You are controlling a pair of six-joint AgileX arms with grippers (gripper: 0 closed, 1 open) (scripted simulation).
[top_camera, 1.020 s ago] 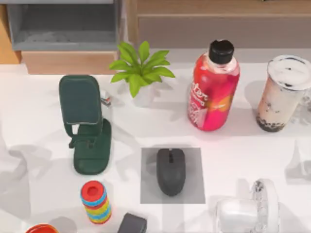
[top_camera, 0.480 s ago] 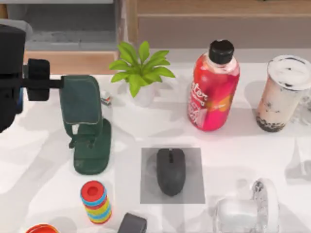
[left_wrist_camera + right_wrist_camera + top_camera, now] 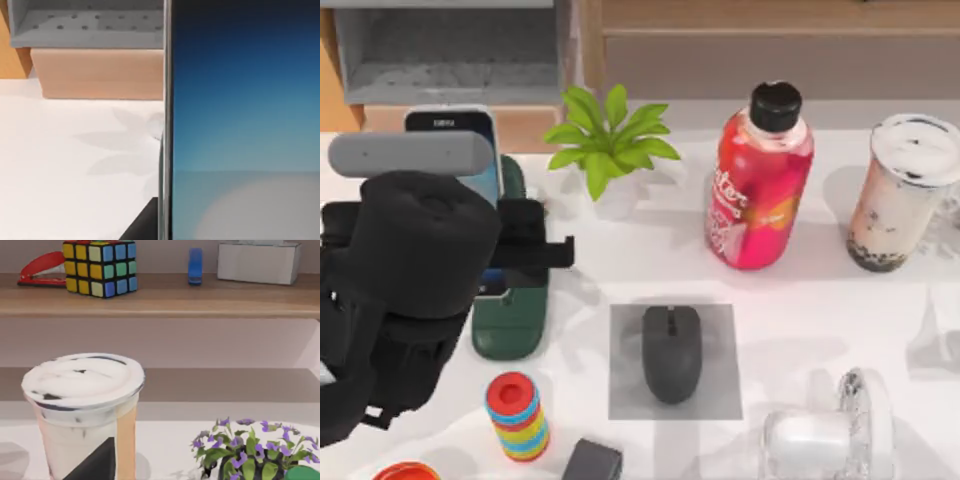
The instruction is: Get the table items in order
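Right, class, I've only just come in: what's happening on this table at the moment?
The left arm is over the table's left side, and its gripper has the smartphone against the dark green stand, screen lit. The mouse already sits on its grey pad. The milk-tea cup stands at the far right of the table, beside the red bottle. A small plant stands behind.

- Grey open cubby unit (image 3: 450, 55) on wood base, rear left, w/ wood cabinet (image 3: 770, 45) alongside.
- Wooden shelf (image 3: 165, 300) against pale mauve wall (image 3: 165, 342).
- Soft, even light.
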